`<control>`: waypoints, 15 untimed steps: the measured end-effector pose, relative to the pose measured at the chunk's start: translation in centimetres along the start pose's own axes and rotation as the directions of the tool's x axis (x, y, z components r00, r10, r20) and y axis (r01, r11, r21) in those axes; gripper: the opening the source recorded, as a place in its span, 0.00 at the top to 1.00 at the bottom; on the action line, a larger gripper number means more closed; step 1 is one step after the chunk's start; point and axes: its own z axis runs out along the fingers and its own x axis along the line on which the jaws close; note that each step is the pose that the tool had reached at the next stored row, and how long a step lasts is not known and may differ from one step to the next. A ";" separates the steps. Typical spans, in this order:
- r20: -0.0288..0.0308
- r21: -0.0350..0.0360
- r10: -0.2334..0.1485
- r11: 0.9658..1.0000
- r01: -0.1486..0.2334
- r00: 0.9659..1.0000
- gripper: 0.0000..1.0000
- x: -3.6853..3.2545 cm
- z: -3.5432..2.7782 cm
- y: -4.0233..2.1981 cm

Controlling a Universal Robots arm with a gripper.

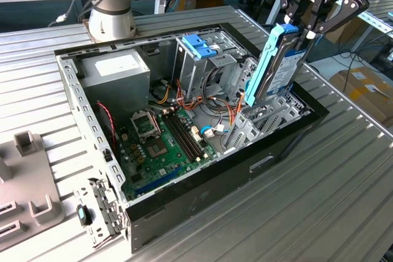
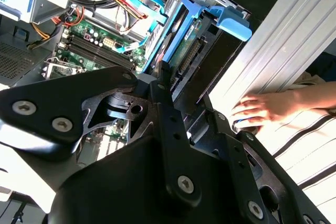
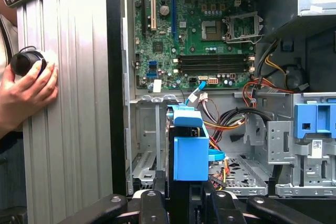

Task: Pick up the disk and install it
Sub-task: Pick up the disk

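Evidently the fingers (image 1: 290,5) of the gripper (image 1: 301,29) are clamped on the upper end of the disk (image 1: 279,69), one on each flat face. That grip leaves the light-blue carrier rail free along both long edges.

The disk stands steeply tilted. Its top leans toward the exterior view's right and its lower end is still above the metal rails of the drive bay (image 1: 258,121). The bay sits against the black wall of the open computer case (image 1: 288,136). I judge the tilt is meant to line the carrier up with the bay's slot, and the drive does not look seated yet.

Farther into the case are the metal drive cage with its darker blue bracket (image 1: 199,46), the green motherboard (image 1: 163,142) and the grey power supply (image 1: 116,69).

Outside the case, in the first wrist view, a person's hand (image 3: 26,90) rests on the ribbed aluminium table (image 1: 319,200), closed round a small black round object (image 3: 26,61).

As for writing, the disk carries a white label and the power supply a white sticker. Their print is too small to make out.
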 end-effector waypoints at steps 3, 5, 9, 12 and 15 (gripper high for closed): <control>0.000 0.000 0.000 1.000 0.000 1.000 0.65 -0.01 0.18 0.01; 0.000 0.000 0.000 1.000 0.000 1.000 0.65 -0.01 0.18 0.01; 0.000 0.000 0.000 1.000 0.000 1.000 0.65 0.02 0.23 0.00; 0.000 0.000 0.000 1.000 0.000 1.000 0.65 0.06 0.27 0.00; 0.000 0.000 0.000 1.000 0.000 1.000 0.65 0.07 0.32 0.00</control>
